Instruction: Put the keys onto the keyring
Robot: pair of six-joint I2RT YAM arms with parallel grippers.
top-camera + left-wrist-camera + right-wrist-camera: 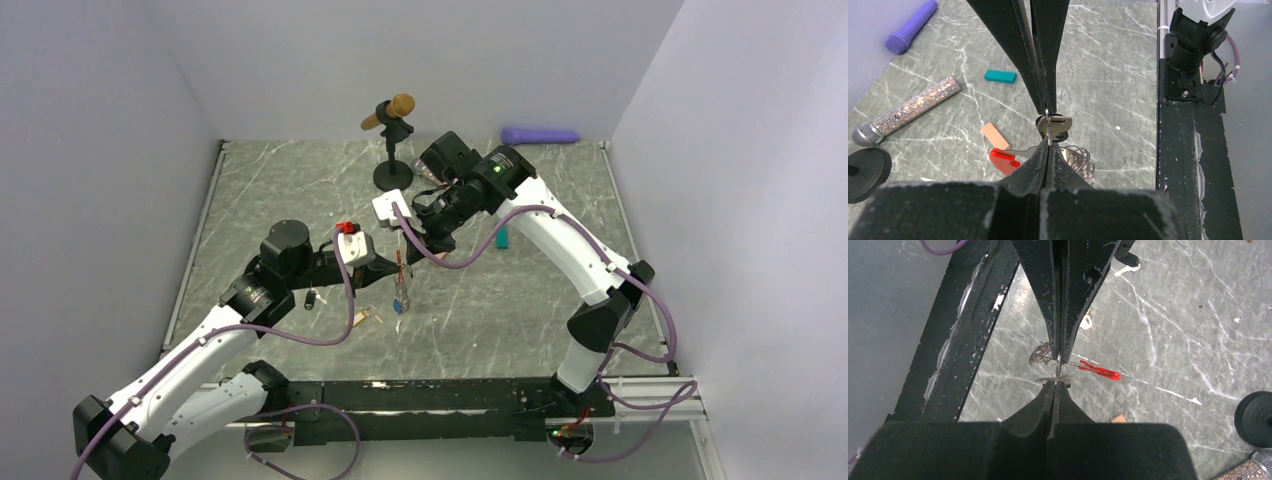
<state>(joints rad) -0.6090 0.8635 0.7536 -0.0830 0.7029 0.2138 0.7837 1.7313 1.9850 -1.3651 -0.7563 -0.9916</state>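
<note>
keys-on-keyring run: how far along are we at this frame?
Done: possibly one. A blue-tagged key shows just below the keyring; whether it is attached is unclear.
In hand: the left gripper pinches the keyring and the right gripper seemingly holds a metal key at its ring. Both are shut.
To do: a black-tagged key and a yellow-tagged key lie on the table.

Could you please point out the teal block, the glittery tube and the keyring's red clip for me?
teal block (1000,76), left wrist view, middle of its top face.
glittery tube (918,105), left wrist view, middle of its shaft.
red clip (1003,161), left wrist view, its flat red body.
</note>
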